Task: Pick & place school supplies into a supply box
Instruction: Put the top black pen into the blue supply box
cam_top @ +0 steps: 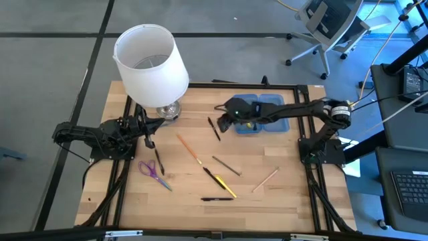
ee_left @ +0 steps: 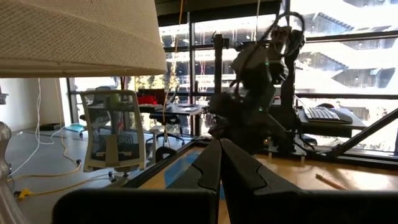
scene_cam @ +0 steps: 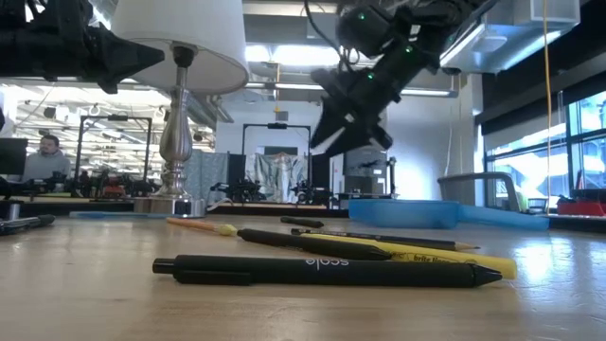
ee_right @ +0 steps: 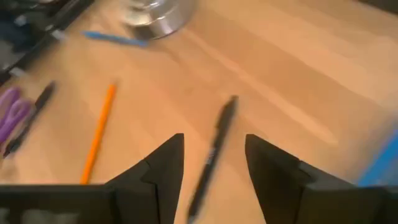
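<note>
From above we see the right gripper (cam_top: 223, 122) hanging just beside the open blue pencil case (cam_top: 259, 114), over a black pen (cam_top: 214, 128) lying on the wooden table (cam_top: 267, 201). The other supplies are spread nearer the front: an orange pencil (cam_top: 188, 148), a yellow highlighter (cam_top: 225, 188), a tan pencil (cam_top: 265, 179) and purple scissors (cam_top: 153, 171). The left gripper (cam_top: 148, 142) waits near the lamp base (cam_top: 167, 110).

At table height the right gripper (scene_cam: 327, 133) hangs well clear of the surface, and a black pen (scene_cam: 327, 272) lies closest to the camera.

The left wrist view shows the left fingers (ee_left: 205, 171) pressed together, holding nothing.

In the right wrist view the fingers (ee_right: 165, 165) stand apart, empty, with the black pen (ee_right: 214, 146) between them below. We judge it light, stiff and smooth, apt to roll, so we would pinch across mid-barrel.
</note>
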### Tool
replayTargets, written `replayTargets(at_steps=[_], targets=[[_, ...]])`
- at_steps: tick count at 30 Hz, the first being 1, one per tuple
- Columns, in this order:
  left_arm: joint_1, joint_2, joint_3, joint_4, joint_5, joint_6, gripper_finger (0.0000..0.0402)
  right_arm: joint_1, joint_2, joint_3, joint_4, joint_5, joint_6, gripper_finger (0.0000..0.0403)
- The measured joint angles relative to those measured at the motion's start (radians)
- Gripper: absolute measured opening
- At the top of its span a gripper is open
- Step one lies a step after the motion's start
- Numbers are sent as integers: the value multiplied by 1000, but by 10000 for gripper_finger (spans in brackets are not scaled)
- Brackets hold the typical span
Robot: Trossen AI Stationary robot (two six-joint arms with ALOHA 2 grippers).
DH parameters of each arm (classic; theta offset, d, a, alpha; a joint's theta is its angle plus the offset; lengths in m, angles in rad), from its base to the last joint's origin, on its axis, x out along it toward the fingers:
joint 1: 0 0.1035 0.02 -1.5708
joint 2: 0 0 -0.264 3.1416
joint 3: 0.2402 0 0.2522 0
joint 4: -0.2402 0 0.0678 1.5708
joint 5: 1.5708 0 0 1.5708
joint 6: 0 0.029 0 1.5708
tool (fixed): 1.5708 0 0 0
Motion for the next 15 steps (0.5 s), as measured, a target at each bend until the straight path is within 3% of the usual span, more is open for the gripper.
replayTargets(at_steps=[15], targets=[[0, 0, 0, 0, 0, 0, 4, 75, 182, -1, 56, -2, -58, 174]])
